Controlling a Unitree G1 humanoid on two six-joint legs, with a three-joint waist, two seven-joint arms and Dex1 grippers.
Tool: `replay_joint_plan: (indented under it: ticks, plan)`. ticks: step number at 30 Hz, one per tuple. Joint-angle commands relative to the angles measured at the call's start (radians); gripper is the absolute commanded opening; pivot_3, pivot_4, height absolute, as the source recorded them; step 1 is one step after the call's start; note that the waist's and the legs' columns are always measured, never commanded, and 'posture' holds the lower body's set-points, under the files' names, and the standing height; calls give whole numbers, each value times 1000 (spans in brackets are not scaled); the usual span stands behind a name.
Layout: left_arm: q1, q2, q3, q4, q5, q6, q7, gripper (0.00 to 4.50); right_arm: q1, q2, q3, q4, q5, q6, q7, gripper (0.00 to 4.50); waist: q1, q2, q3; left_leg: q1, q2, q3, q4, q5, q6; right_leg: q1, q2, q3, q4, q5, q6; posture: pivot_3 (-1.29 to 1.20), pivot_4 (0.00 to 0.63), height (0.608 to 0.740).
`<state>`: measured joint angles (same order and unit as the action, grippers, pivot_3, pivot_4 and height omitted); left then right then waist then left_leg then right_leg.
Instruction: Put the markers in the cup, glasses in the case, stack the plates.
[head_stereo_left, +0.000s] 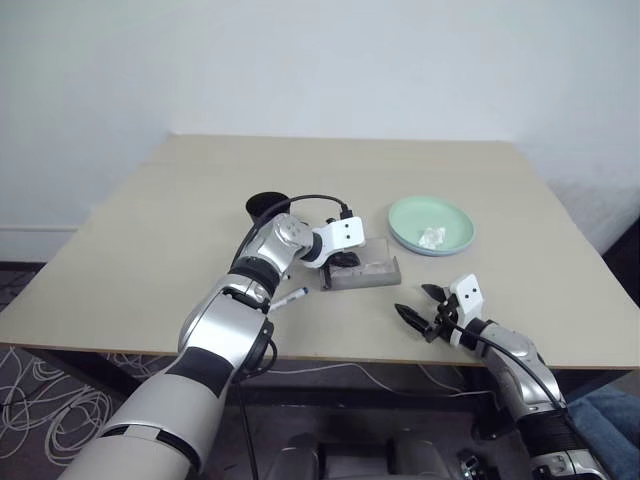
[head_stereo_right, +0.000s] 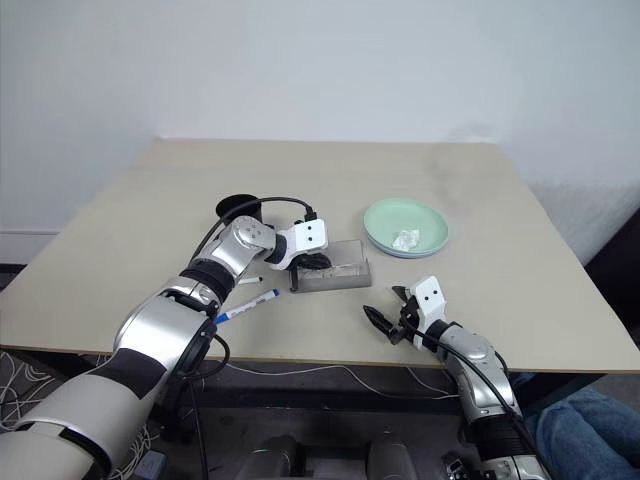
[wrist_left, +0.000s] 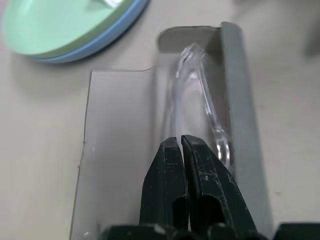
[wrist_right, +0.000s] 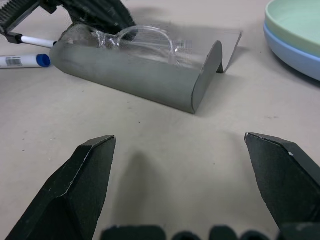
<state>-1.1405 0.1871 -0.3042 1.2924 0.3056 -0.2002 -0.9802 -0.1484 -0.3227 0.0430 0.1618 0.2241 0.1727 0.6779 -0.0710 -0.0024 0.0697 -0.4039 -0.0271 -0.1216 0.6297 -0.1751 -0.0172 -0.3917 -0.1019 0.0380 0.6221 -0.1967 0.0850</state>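
The grey case (head_stereo_left: 362, 270) lies open mid-table, its translucent lid (wrist_left: 120, 130) folded flat. The clear glasses (wrist_left: 202, 95) lie inside the case. My left gripper (wrist_left: 181, 146) is shut, with its tips inside the case beside the glasses and nothing between them. My right gripper (wrist_right: 179, 141) rests open near the front edge, facing the case, with nothing in it. The mint green plate (head_stereo_left: 430, 222) sits on the light blue plate (wrist_right: 292, 57). Two markers (wrist_right: 25, 61) lie left of the case; the second (wrist_right: 35, 41) is close to it. The black cup (head_stereo_right: 238, 207) stands behind my left arm.
A small white crumpled scrap (head_stereo_left: 432, 237) lies on the green plate. The tan table (head_stereo_left: 200, 180) has bare room at the back and on the left. Cables lie on the floor at the lower left.
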Motion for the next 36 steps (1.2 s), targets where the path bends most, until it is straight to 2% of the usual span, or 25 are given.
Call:
replay_joint_plan:
  ticks: [1, 11, 20, 29, 36]
  plan:
    - [-56, -3, 31, -8, -15, -19, 43, 17, -26, -1, -4, -19, 3, -9, 3, 4500, 0, 0, 0, -1, 0, 0, 0, 0, 0, -1, 0, 0, 0, 0, 0, 0, 0, 740]
    - [-78, -3, 50, 11, -12, -20, 196, 17, -38, -1, 2, -7, 1, -12, 2, 4500, 0, 0, 0, -4, 0, 0, 0, 0, 0, -3, 0, 0, 0, 0, 0, 0, 0, 740]
    - [-85, 0, 32, 26, 44, -11, 356, 3034, -48, -1, 2, -8, 1, -12, 0, 4500, 0, 0, 0, -4, 0, 0, 0, 0, 0, -3, 0, 0, 0, 0, 1, 0, 0, 740]
    - [-84, 9, -4, 52, 127, 29, 526, 3034, -58, 2, -3, -5, -1, -18, -13, 4500, 1, 0, 0, -4, 0, 0, 0, 0, 0, -3, 0, -1, 0, 0, 1, 0, 0, 740]
    - [-71, -9, 26, 69, 110, 121, 509, 3034, -64, 10, -2, -3, -4, -23, -29, 4500, 0, 0, 0, -5, 0, 0, 0, 0, 0, -3, 0, -1, 0, 0, 1, 0, 0, 740]
